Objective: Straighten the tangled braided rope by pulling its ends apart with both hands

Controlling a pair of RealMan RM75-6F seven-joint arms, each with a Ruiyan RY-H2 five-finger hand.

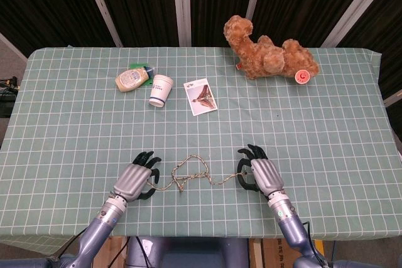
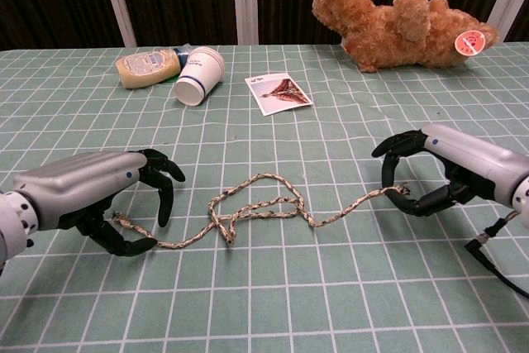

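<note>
Rope (image 2: 260, 208) lies left-right on the counter (image 1: 326, 123), looped tangle mid-span between the hands. Left hand (image 2: 91, 196) has fingers curled around the left end, right hand (image 2: 434, 173) around the right end; firm clamping can't be confirmed. Pull axis looks straight outward, each hand away from the tangle.

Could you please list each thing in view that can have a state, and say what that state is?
Rope: tangled, looped mid-length, flat on table.
Left hand: curled around the rope's left end.
Right hand: pinches the rope's right end.
Paper cup: tipped on its side.
Bottle: lying down.
Teddy bear: lying down.
</note>
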